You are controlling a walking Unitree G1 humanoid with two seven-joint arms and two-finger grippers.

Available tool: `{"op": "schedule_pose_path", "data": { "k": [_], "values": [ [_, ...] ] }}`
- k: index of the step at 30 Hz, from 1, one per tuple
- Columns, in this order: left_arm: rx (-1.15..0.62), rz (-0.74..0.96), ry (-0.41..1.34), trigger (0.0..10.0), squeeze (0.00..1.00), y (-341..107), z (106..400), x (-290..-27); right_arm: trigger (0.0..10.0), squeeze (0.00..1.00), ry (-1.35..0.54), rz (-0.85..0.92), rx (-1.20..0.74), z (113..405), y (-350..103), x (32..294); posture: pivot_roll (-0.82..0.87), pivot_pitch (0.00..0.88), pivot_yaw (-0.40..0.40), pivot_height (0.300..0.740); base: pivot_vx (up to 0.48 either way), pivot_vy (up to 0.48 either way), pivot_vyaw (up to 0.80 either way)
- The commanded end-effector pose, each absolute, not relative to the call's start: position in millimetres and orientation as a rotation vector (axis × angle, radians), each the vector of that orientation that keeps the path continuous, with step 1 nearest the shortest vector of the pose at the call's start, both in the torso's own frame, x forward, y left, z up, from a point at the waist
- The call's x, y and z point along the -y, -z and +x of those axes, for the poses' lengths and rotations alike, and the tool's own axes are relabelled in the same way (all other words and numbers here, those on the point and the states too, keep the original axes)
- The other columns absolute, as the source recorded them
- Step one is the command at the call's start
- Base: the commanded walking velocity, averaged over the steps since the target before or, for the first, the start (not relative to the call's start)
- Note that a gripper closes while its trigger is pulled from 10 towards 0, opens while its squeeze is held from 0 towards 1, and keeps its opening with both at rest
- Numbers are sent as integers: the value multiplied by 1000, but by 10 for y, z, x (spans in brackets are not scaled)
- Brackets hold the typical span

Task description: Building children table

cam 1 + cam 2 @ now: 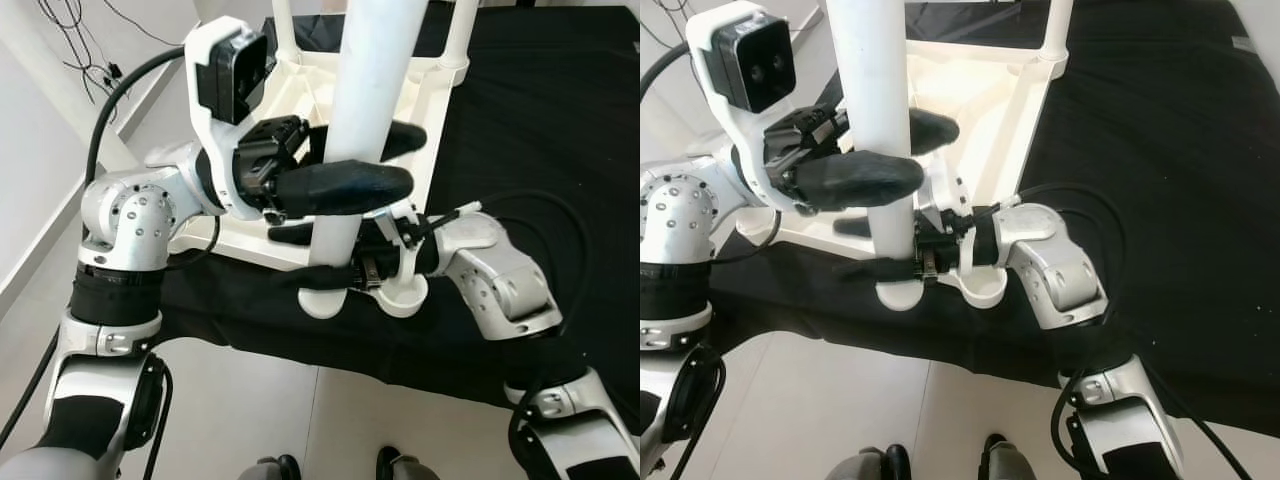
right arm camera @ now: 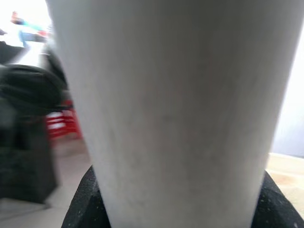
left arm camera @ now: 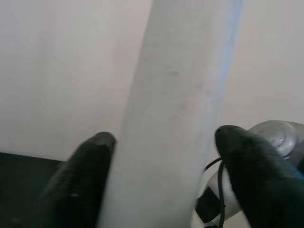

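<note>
A white children's table [image 1: 250, 245] lies upside down on a black cloth [image 1: 540, 120], with two legs [image 1: 460, 30] standing up at its far side. I hold a loose white table leg [image 1: 365, 80] upright at the near corner. Its flared lower end [image 1: 321, 300] sits just left of an open round socket [image 1: 405, 295]. My left gripper [image 1: 368, 160] is shut on the leg at mid-height, one finger [image 3: 85, 166] on each side. My right gripper [image 1: 885, 248] is open around the leg low down, just above the flare.
The black cloth spreads to the right and far side of the table. Pale floor tiles [image 1: 250, 410] lie in front, where my feet [image 1: 285, 467] show. Cables [image 1: 75, 40] trail along the wall at the upper left.
</note>
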State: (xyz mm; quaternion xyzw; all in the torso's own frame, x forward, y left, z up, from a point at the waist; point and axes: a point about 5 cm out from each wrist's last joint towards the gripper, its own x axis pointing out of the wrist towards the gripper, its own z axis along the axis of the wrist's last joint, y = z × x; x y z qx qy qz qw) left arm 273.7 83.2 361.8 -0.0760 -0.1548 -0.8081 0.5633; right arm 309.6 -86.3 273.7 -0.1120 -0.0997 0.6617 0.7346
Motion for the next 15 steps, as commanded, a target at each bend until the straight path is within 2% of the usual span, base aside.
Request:
{"op": "schedule_pose_path", "data": {
  "k": [1,4,8,15],
  "values": [
    [377,-127,1964,10000,1000,-3643,2601,-781,0,0,-1277,-178,172,3227,-2673,1014,-85,232,100,740,0,0,0],
    [378,-123,1899,10000,1000,-3624,2618,-934,0,0,-1237,-166,195,3231,-2716,1137,-83,240,101,740,0,0,0],
    [369,-113,1754,10000,1000,-3593,2541,-1344,0,0,-1193,-145,246,3169,-2818,1428,-69,258,101,740,0,0,0],
    [299,-60,1590,10000,1000,-3427,2425,-1570,0,0,-1106,-164,247,3225,-2859,1660,-54,283,93,740,0,0,0]
  ]
}}
